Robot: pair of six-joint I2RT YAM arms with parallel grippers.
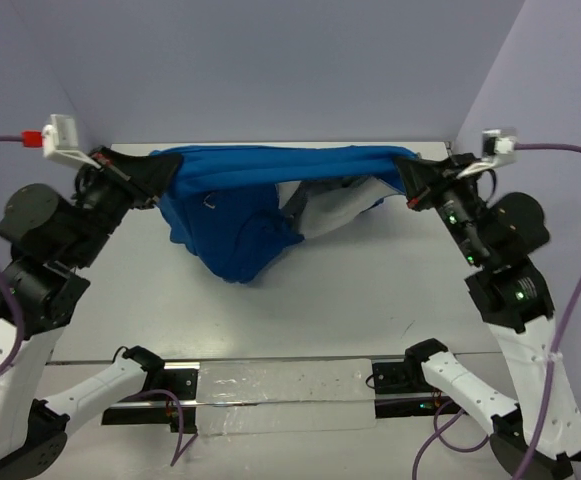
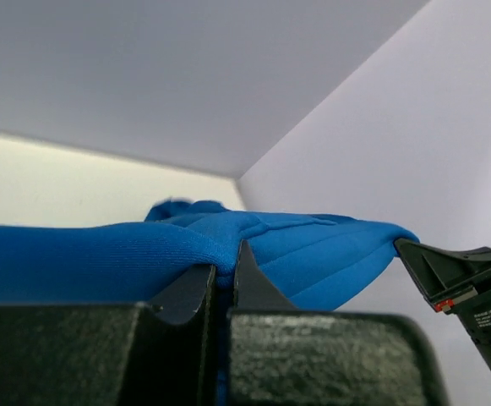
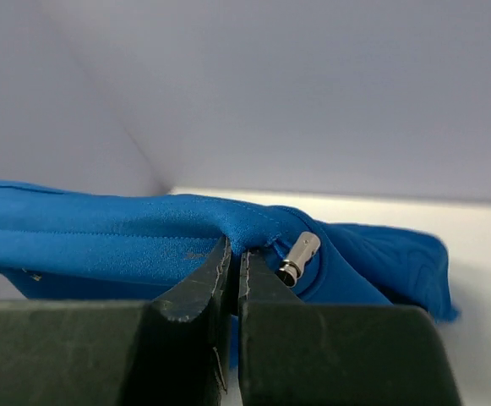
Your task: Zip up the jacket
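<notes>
The royal-blue jacket [image 1: 240,205] hangs stretched between my two grippers at the back of the table, its lower folds and white lining [image 1: 332,212] drooping towards the surface. My left gripper [image 1: 156,176] is shut on the jacket's left end; the left wrist view shows blue fabric [image 2: 101,258] pinched between the jaws of the left gripper [image 2: 225,271]. My right gripper [image 1: 410,180] is shut on the right end. In the right wrist view the right gripper [image 3: 235,258] pinches a blue fold [image 3: 101,241], with a small silver metal piece [image 3: 298,258] just beside the fingertips.
Purple-grey walls close in behind and on both sides of the white table [image 1: 370,290]. A clear plastic sheet [image 1: 280,395] lies at the near edge between the arm bases. Purple cables [image 1: 575,290] trail from both wrists.
</notes>
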